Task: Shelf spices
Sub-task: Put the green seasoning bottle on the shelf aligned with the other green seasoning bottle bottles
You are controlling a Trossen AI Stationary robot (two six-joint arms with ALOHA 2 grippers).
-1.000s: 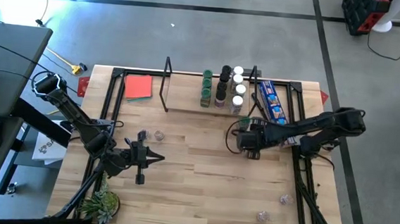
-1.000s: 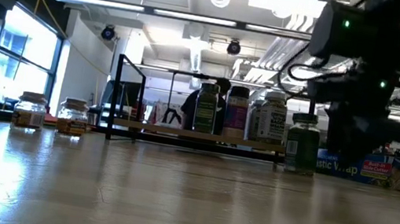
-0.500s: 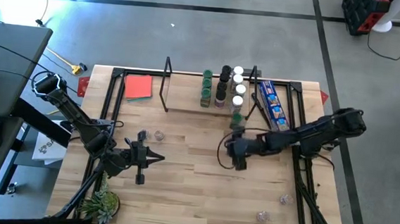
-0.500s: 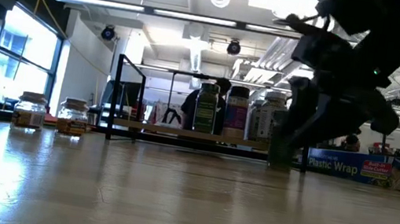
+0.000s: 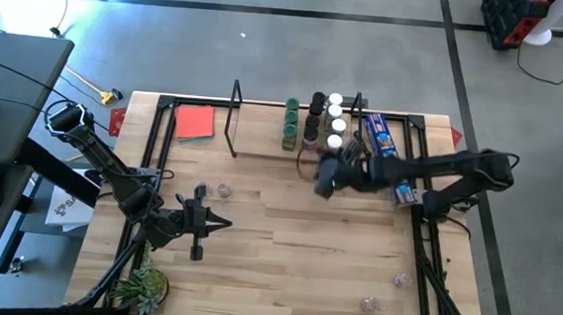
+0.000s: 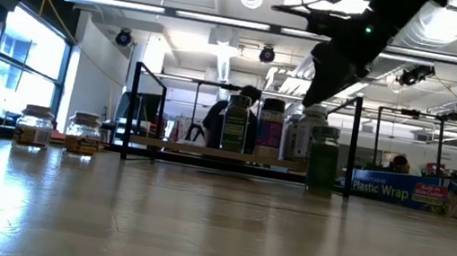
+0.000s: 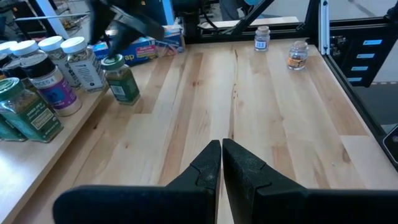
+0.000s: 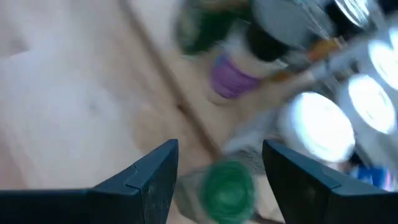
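A green-lidded jar (image 8: 227, 186) stands below the right claw's (image 8: 217, 163) wide-spread fingers, white-lidded jars (image 8: 317, 127) crowding just beyond.

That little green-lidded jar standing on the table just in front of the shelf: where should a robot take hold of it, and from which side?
Probably from above, jaws straddling the round green lid or the neck just under it. The green-lidded cylindrical spice jar stands upright on the light-wood table, so its top is free, while the low wooden shelf of jars crowds one side. The right gripper, open, hangs above it.
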